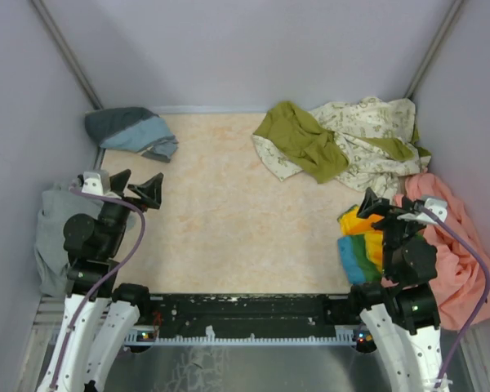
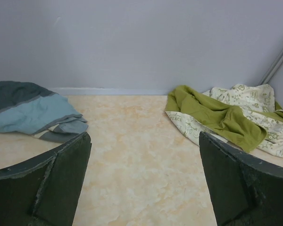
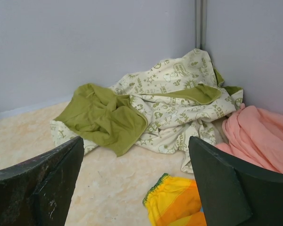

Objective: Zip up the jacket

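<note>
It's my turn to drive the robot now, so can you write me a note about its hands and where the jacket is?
Left gripper: open, empty, over the near left of the pale marbled table.
Right gripper: open, empty, by the striped yellow, green and blue cloth.
Crumpled cream fabric jacket with olive-green print and lining: far right corner, beside the plain peach-pink garment.
Done: nothing, the jacket lies open.
Left: spread it, find the zipper, zip it up.
</note>
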